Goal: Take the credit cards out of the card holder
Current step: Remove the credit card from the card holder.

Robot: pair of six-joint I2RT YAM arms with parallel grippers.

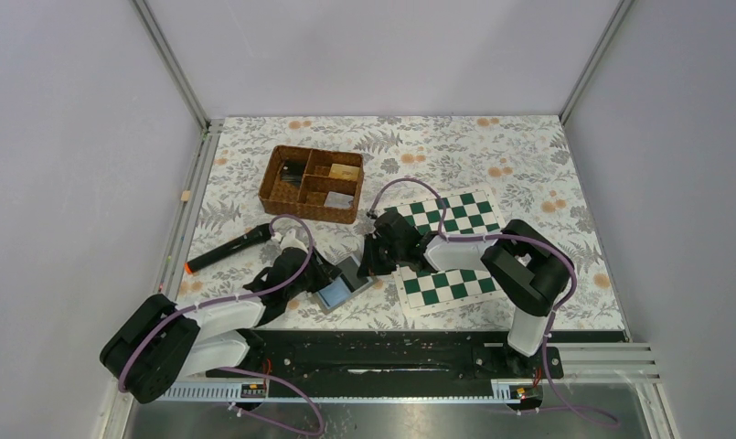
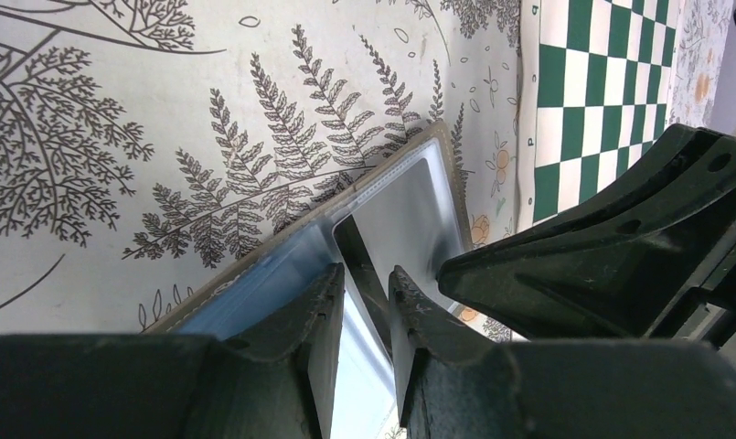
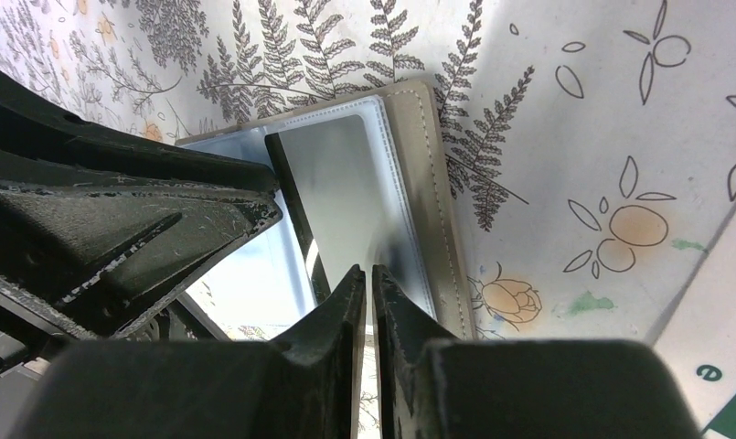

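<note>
The card holder (image 1: 344, 283) lies open on the floral cloth between the two arms, grey outside and light blue inside. A silvery card (image 3: 336, 183) sits in the clear sleeve of its far half and also shows in the left wrist view (image 2: 405, 210). My left gripper (image 1: 324, 274) is over the blue half (image 2: 254, 274), its jaws a narrow gap apart (image 2: 366, 271) with nothing seen between them. My right gripper (image 1: 375, 265) is shut, tips (image 3: 367, 268) down at the card's near end, by the grey rim (image 3: 428, 183).
A brown wicker compartment basket (image 1: 282, 197) stands behind the holder. A black marker with an orange tip (image 1: 227, 249) lies at the left. A green-and-white chessboard lies to the right, under the right arm.
</note>
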